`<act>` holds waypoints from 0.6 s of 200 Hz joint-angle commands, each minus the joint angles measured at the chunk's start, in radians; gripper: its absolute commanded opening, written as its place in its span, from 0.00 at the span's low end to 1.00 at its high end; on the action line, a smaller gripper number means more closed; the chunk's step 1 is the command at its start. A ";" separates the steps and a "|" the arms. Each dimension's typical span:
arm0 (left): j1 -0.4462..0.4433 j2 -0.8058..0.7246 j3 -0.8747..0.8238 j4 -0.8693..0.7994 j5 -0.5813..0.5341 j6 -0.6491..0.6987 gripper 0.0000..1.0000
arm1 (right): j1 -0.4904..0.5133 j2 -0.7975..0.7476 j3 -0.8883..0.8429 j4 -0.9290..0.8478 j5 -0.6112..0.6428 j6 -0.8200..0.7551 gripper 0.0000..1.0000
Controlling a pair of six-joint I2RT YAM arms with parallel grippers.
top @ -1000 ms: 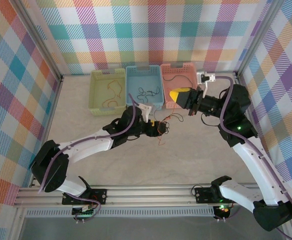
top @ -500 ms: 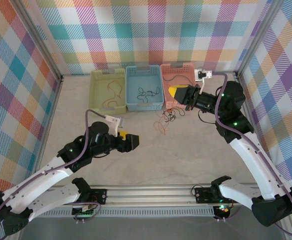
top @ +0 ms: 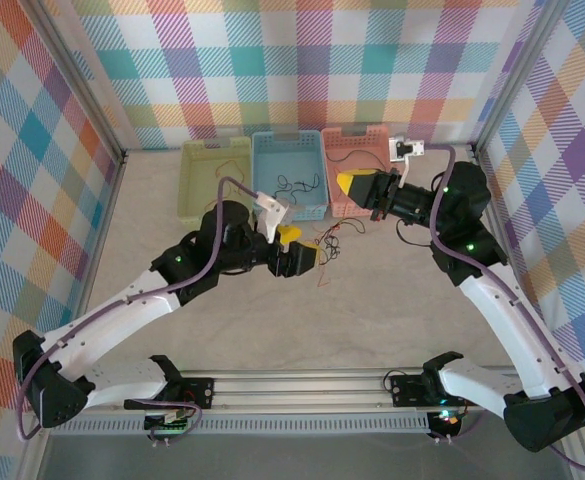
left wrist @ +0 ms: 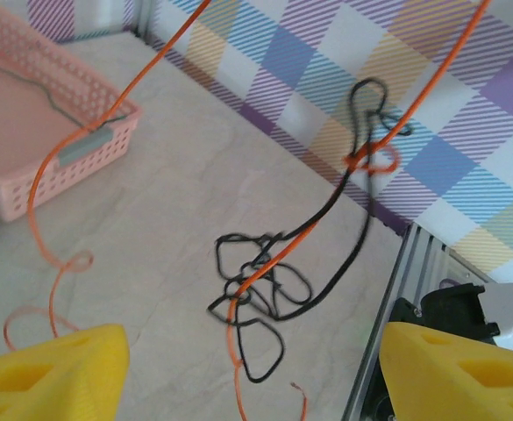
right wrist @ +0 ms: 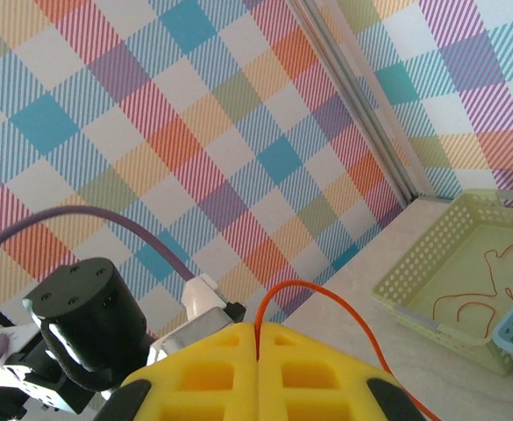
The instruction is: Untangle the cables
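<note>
Plainly, the cables (left wrist: 256,294) are light, limp, springy wires that will slide and curl rather than keep a shape, so any pull should be gentle or the loops will likely cinch tighter. They gather in a small knot hanging well above the pale counter (left wrist: 151,219), near the pink basket (left wrist: 28,189) and between the two arms. A black cable (left wrist: 366,215) is looped several times about an orange cable (right wrist: 258,314) that rises away from the surface. The right claw (right wrist: 258,355) is closed on that orange cable, which comes out from between its yellow fingertips. The left claw (left wrist: 254,373) stands open and empty, its yellow fingers (left wrist: 54,373) spread either side of the knot ahead of it. A good hold, I judge, is a free black loop at the knot's near edge, clear of the orange strand, so the colours can be drawn apart. Loose wires lie in the green basket (right wrist: 414,289) and the blue basket (top: 288,136). No brand, label or writing can be read anywhere
</note>
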 commanded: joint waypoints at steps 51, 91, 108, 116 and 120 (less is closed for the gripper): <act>-0.013 0.108 0.109 0.068 0.137 0.121 0.65 | 0.005 0.004 -0.006 0.018 -0.026 0.009 0.00; -0.014 0.150 0.141 0.054 0.108 0.137 0.56 | 0.007 0.003 -0.004 0.008 -0.031 0.007 0.00; -0.013 0.160 0.148 0.046 0.098 0.142 0.44 | 0.007 0.001 -0.005 0.002 -0.031 0.002 0.00; -0.013 0.166 0.154 0.034 0.087 0.140 0.41 | 0.007 -0.001 -0.005 0.001 -0.031 0.000 0.00; -0.014 0.169 0.157 0.032 0.082 0.141 0.41 | 0.006 -0.002 -0.006 0.001 -0.031 0.001 0.00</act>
